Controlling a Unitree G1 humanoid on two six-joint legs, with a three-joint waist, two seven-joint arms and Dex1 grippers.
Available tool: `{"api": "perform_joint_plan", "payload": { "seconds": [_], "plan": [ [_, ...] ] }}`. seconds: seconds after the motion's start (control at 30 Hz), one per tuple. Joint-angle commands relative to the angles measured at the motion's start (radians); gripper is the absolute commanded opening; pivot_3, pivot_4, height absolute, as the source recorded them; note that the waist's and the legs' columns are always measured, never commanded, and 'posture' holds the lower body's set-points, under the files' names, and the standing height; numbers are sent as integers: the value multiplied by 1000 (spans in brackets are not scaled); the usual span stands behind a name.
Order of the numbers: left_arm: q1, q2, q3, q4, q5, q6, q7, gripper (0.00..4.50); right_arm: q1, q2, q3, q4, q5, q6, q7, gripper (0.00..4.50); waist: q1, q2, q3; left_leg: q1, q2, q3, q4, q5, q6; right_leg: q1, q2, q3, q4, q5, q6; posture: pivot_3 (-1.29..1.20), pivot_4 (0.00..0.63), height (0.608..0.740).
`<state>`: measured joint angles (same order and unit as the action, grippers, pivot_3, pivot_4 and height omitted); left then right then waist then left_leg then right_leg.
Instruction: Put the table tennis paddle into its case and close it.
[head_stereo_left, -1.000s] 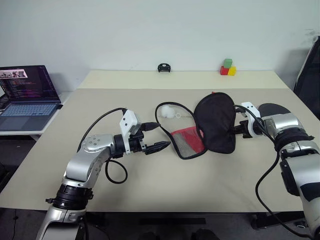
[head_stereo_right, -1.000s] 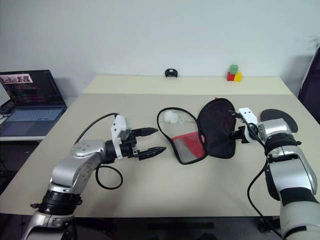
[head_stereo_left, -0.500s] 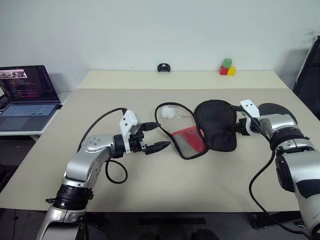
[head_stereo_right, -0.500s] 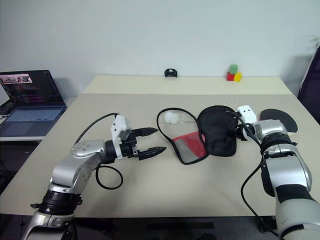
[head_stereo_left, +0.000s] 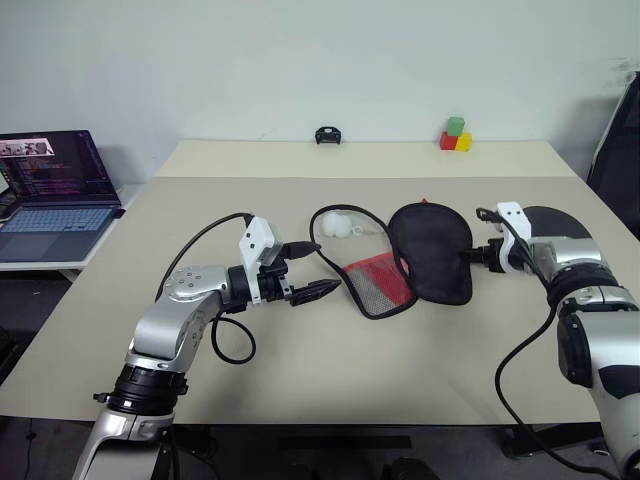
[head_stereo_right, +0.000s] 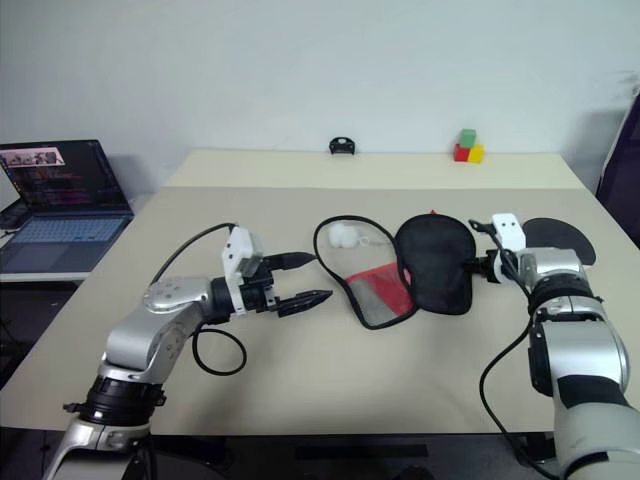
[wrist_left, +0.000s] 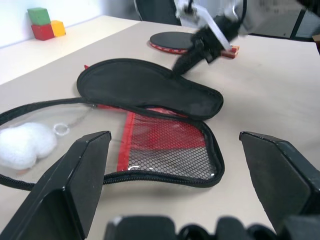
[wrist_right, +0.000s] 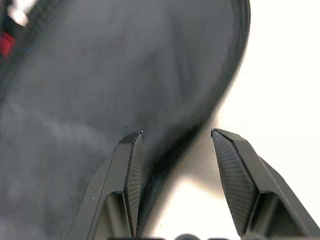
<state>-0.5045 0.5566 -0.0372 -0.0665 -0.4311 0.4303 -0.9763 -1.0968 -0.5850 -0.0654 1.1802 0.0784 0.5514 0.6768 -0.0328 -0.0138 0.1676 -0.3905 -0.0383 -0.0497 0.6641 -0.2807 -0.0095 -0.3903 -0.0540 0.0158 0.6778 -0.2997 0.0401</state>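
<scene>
1. Case (head_stereo_left: 405, 262) is soft fabric, opened out on the table (head_stereo_left: 300, 360): black round flap (head_stereo_left: 432, 250) folded to your right, red mesh-pocket half (head_stereo_left: 375, 280) lying flat, zip edge looping off to the far left. Judge it light and floppy; it'll sag or fold if you lift by one edge. Best hold looks like the stitched rim, not the middle of the panel.
2. Paddle (head_stereo_left: 555, 222) lies flat on the table on the far side of your R arm, black face up, red edge showing. Handle mostly hidden by the arm in the head views. Judge it rigid and light, rubber face grippy. Take it by the wooden handle, or the rim if the handle can't be reached.
3. R gripper (wrist_right: 175, 145): fingers apart, holding nothing. It straddles the black flap's rim, one finger over the fabric, the other over bare table. Paddle is behind and just beside that wrist, so you'd need to pull back and swing outward to reach it.
4. L gripper (head_stereo_left: 312, 270): fingers wide apart, empty, hovering near the case's red end, just short of the zip edge. Well placed to pin or hold the case open.
5. White soft lump (head_stereo_left: 336, 226) sits inside the zip loop. Can't tell what it is.
</scene>
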Motion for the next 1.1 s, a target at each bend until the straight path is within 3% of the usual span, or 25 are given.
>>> {"api": "perform_joint_plan", "payload": {
  "seconds": [0.03, 0.17, 0.37, 0.53, 0.7, 0.83, 1.1],
  "plan": [
    [-23, 3, 2, -11, 1, -18, -14, 4500, 41, 0, -50, -81, 40, 33, -25, 2338, 0, 0, 0, 0, 0, 0, 0, 0, 0, 0, 0, 0, 0, 0, 0, 0, 150, 740],
    [-25, 4, 3, -8, 3, -18, -19, 4500, 123, 14, -85, -198, 77, 89, -41, 2338, 1, 0, 0, 0, 0, 0, 1, 0, 0, 0, 0, -1, 1, 0, 0, 0, 150, 740],
    [-27, 2, 3, -6, 5, -18, -21, 4500, 219, 55, -126, -372, 122, 161, -104, 4211, 1, -1, -1, 1, 0, -1, 1, -1, 1, 1, 0, -1, 1, 0, 0, 0, 150, 740],
    [-25, 6, 7, -6, 6, -16, -22, 4500, 329, 115, -83, -583, 88, 113, -182, 4211, 0, -1, -1, 1, 0, -1, 2, -1, 2, 1, 0, -1, 2, 0, 0, 0, 150, 740],
    [-21, 8, 10, -10, 6, -14, -19, 4500, 369, 141, -59, -636, 49, 63, -245, 4211, -2, -1, -1, 2, 0, -1, 2, -1, 2, 1, 0, 0, 3, 0, 0, 0, 150, 740],
    [-16, 11, 12, -15, 6, -12, -15, 4500, 378, 147, -46, -647, 34, 36, -262, 3375, -2, -1, -1, 2, 0, -1, 2, -1, 2, 1, 1, 0, 3, 0, 0, 0, 150, 740],
    [-9, 16, 15, -23, 3, -9, -12, 4500, 360, 136, -21, -634, 13, -4, -253, 632, -1, -1, -1, 3, 0, -1, 2, -1, 2, 1, 1, 0, 3, 0, 0, 0, 150, 740]
  ]
}}
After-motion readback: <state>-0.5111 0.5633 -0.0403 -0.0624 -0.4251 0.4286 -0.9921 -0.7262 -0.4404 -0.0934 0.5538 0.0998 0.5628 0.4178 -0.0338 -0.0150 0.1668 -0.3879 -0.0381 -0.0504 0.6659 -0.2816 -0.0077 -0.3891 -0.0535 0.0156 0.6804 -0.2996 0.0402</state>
